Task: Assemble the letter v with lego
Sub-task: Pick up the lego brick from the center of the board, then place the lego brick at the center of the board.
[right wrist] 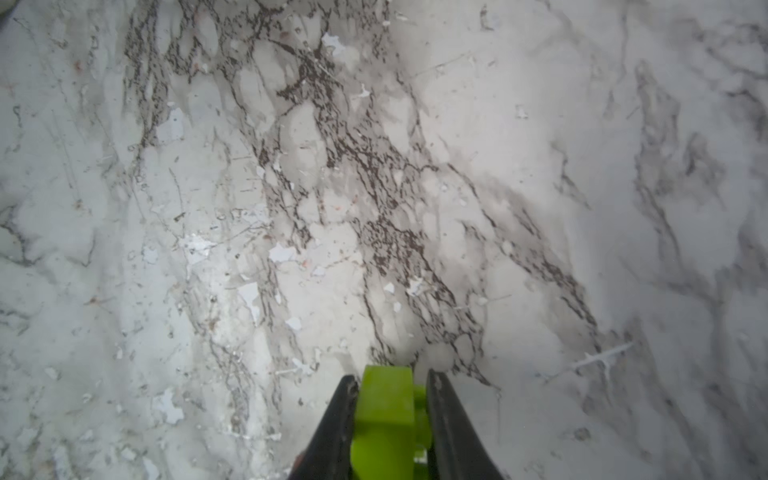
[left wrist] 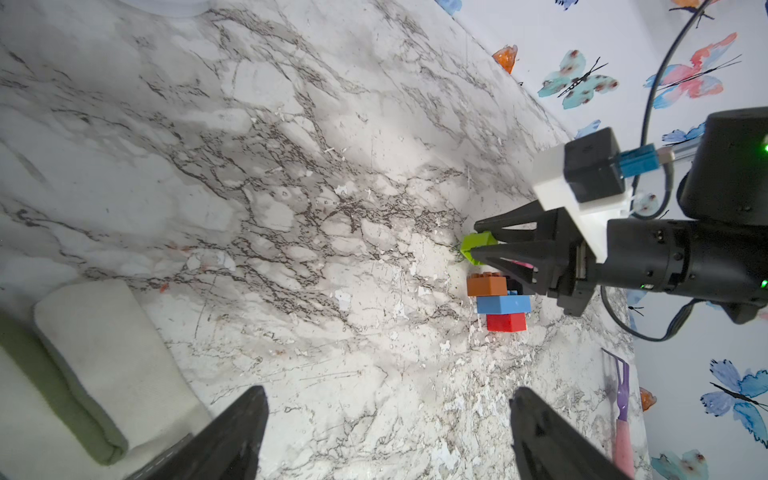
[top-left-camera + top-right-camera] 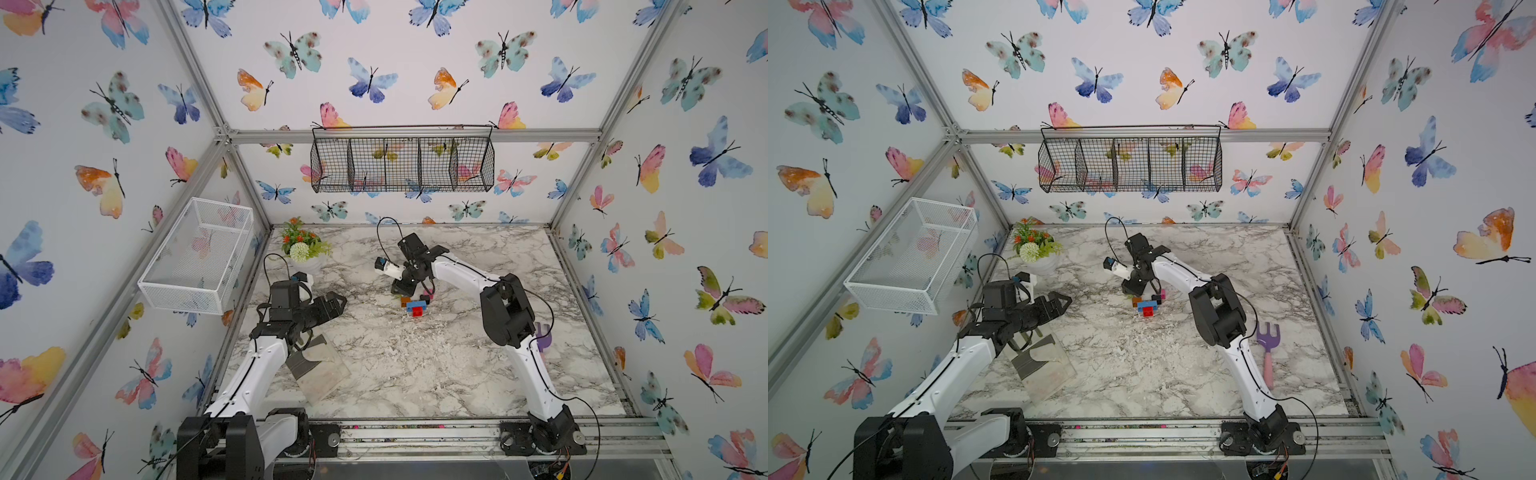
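Right gripper — jaws narrow, clamped on the lime-green square plastic brick, low over the marble-patterned tabletop. It is just beside the orange brick of the partial V, which has a red brick under a blue bar. Left gripper — wide, empty.

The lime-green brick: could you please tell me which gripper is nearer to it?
Right. The right gripper is shut on the lime-green brick, just beside the brick stack. The left gripper stands open, apart from it, farther off across the table.
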